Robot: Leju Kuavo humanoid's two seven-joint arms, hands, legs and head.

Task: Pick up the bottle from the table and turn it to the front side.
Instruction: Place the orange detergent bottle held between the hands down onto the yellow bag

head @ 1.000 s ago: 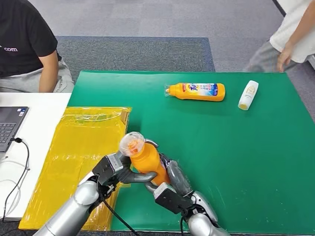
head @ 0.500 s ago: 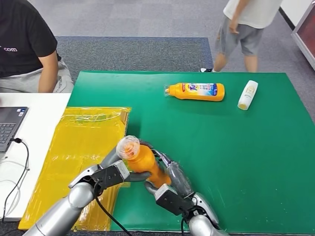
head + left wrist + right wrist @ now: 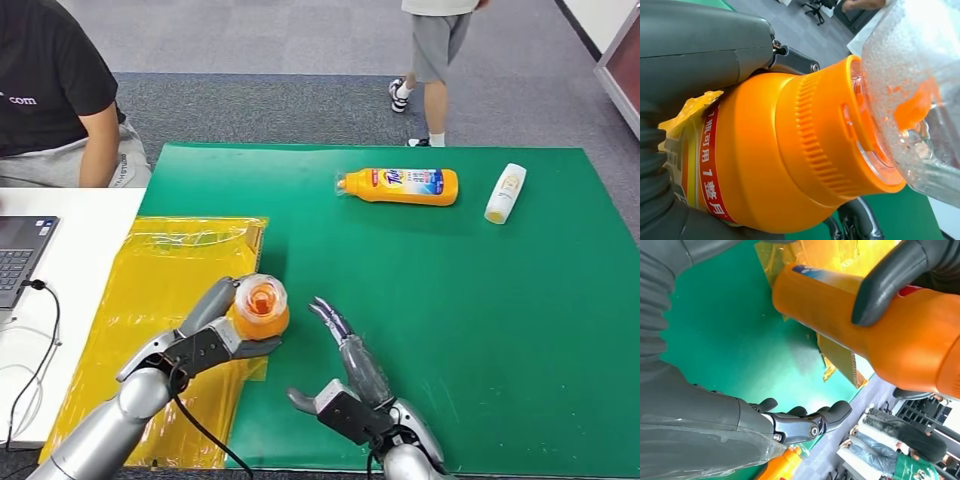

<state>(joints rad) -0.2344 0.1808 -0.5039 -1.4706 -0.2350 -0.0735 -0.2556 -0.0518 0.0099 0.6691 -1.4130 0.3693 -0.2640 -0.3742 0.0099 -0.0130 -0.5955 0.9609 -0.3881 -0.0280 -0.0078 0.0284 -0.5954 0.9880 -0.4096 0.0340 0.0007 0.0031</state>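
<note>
Two hands share the near edge of the green table [image 3: 490, 330] in the head view, but one alone carries the load. The left hand [image 3: 200, 345] grips the orange bottle [image 3: 260, 308], lifted off the surface above the border between the yellow plastic sheet [image 3: 151, 320] and the green. The bottle's clear cap points almost straight up at the camera, so its long axis runs close to vertical and the body hides beneath the cap. The right hand [image 3: 347, 385] is just beside it, on the bottle's right, fingers spread and holding nothing. Far across the table, a second orange bottle [image 3: 398, 186] and a white bottle [image 3: 505, 192] lie on their sides, well apart from both hands.

From the left wrist view, the orange bottle [image 3: 783, 160] sits deep in the left hand [image 3: 689, 55], thumb over one side and darker fingers under the other. A red band of printed characters wraps the body near the palm, and the ribbed shoulder and clear cap stick out past the fingers.

From the right wrist view, the right hand [image 3: 764, 425] is open and empty over the green surface, while the orange bottle [image 3: 881, 335] hangs clear of it with a dark fingertip of the left hand [image 3: 885, 282] pressed on its body. Judging from this, any turn to the front side would have to come from the left wrist, or from the right hand closing in again on the body.
</note>
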